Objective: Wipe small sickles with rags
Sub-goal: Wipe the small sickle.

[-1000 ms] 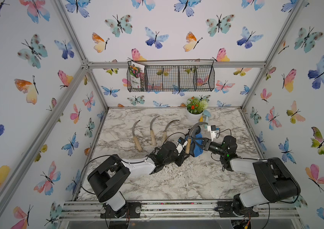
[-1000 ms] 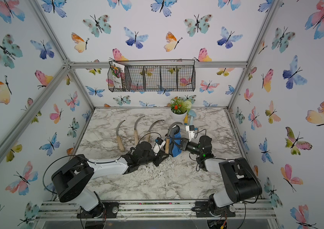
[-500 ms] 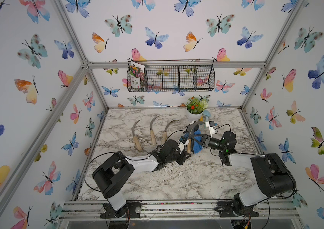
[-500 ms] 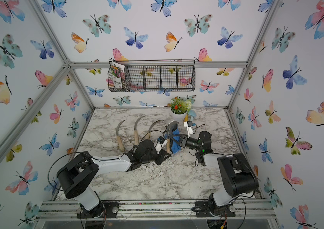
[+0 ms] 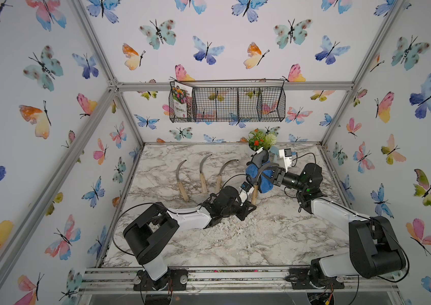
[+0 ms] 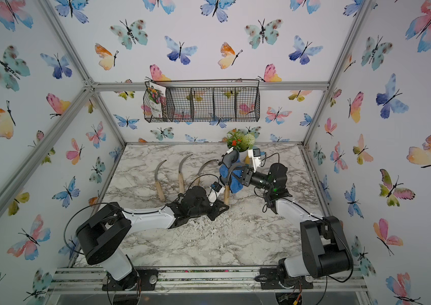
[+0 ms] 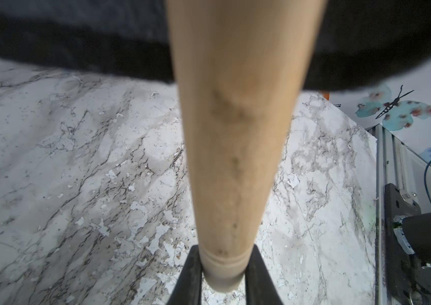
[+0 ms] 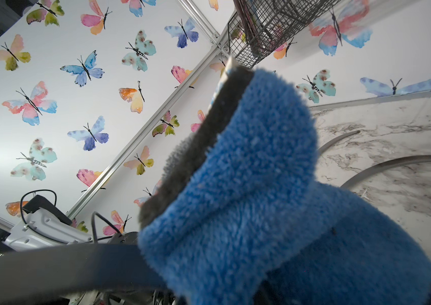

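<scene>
Watching the rag [image 5: 265, 183], pinched in my tight-closed right gripper [image 5: 272, 177], creep higher up the sickle [image 5: 254, 188] my left gripper [image 5: 252, 202] clamps upright by its handle end, so this wipe looks nearly through.

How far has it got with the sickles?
Done: nothing shows for sure. In hand: the left gripper holds one sickle by its handle while the right gripper wraps the blue rag round its blade. Remaining: three sickles lying on the marble table, wiped or not I cannot tell.

Left arm [image 5: 190, 217], right arm [image 5: 336, 211]: white link shells, bulky black joint housings.
</scene>
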You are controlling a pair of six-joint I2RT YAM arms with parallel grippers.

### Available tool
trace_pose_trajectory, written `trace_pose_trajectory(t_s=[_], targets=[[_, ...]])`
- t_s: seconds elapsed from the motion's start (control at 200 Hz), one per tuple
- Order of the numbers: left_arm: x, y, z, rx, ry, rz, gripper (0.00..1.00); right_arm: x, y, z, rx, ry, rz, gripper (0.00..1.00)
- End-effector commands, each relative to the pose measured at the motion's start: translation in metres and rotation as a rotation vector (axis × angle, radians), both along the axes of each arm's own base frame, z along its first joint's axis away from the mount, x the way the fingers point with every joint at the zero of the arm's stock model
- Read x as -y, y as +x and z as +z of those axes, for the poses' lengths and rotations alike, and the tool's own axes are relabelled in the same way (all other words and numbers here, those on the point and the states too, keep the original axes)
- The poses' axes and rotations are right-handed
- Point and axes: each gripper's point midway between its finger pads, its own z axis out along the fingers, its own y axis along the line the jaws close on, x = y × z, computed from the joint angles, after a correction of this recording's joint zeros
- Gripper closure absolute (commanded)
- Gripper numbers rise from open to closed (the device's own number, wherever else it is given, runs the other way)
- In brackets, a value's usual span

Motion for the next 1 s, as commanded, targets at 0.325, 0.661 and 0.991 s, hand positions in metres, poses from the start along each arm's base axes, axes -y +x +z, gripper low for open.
trace_pose_trajectory(t_s=[0.325,0.661,0.991], targets=[[-0.005,-0.006,-0.024,-0.057,0.069,-0.005,1.0,0.034,-0.018,0.078,0.185,0.078,-0.086,0.98],[-0.005,-0.006,-0.022,-0.051,0.063,-0.008,1.0,0.025,-0.011,0.009,0.048,0.079,-0.016,0.98],[-0.004,-0.005,-0.023,-0.05,0.067,-0.006,1.0,-0.002,-0.021,-0.051,-0.065,0.088,0.074,0.98]])
